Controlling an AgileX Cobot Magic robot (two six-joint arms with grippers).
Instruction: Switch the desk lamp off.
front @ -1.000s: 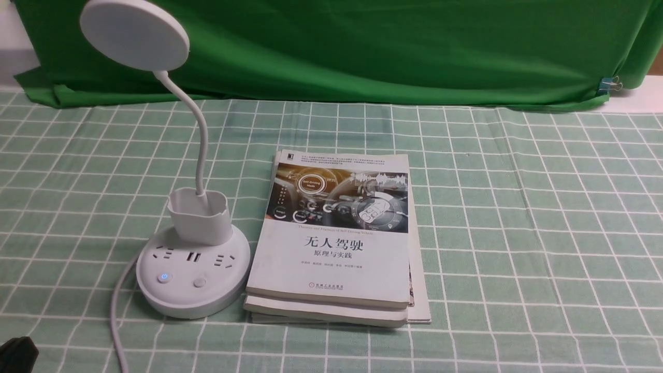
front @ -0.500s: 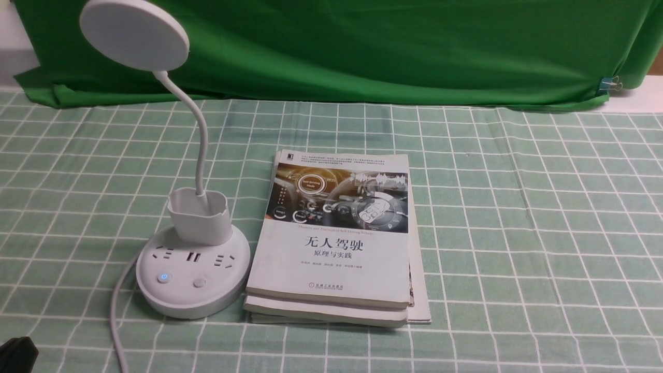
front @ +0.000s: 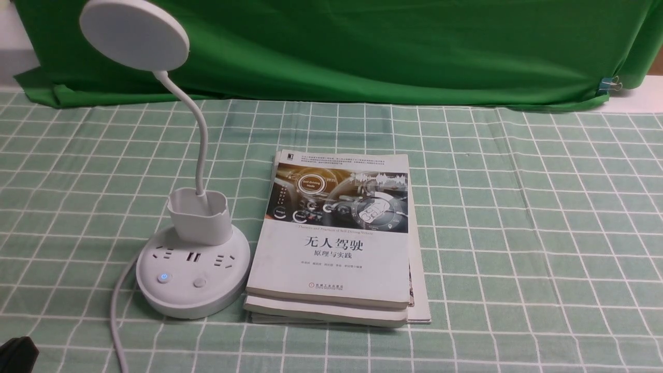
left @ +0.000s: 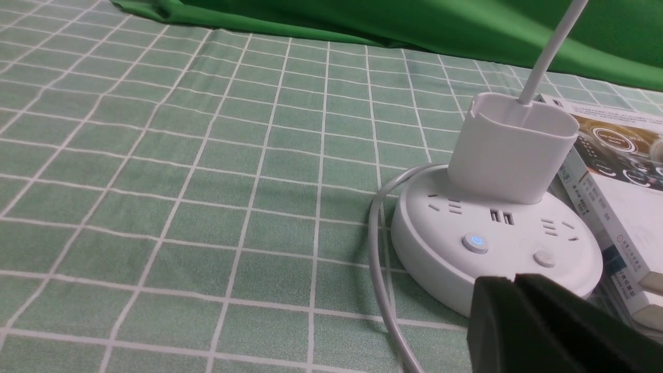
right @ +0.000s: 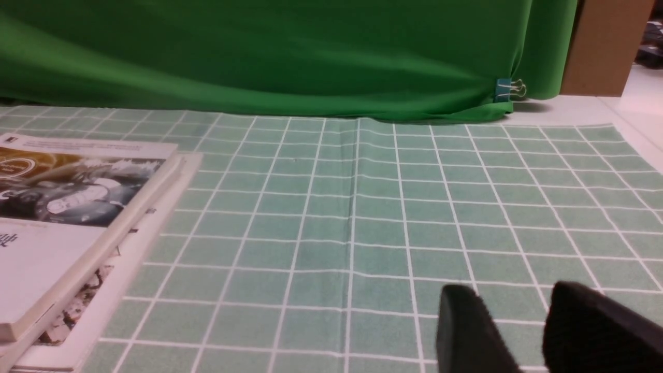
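The white desk lamp (front: 192,269) stands at the left of the table, its disc head (front: 134,34) up on a bent neck above a small cup holder (front: 199,216). Its round base carries sockets, a blue-lit button (front: 164,277) and a plain button (front: 199,282). In the left wrist view the base (left: 435,254) lies just beyond my left gripper (left: 515,280), which is shut and empty near the base's near edge. A dark bit of that arm (front: 18,355) shows at the bottom left of the front view. My right gripper (right: 513,295) is open and empty over bare cloth.
A stack of books (front: 336,238) lies against the lamp's right side; it also shows in the right wrist view (right: 67,207). The lamp's white cord (front: 115,316) runs off the near edge. A green backdrop (front: 362,46) hangs behind the checked tablecloth (front: 518,233).
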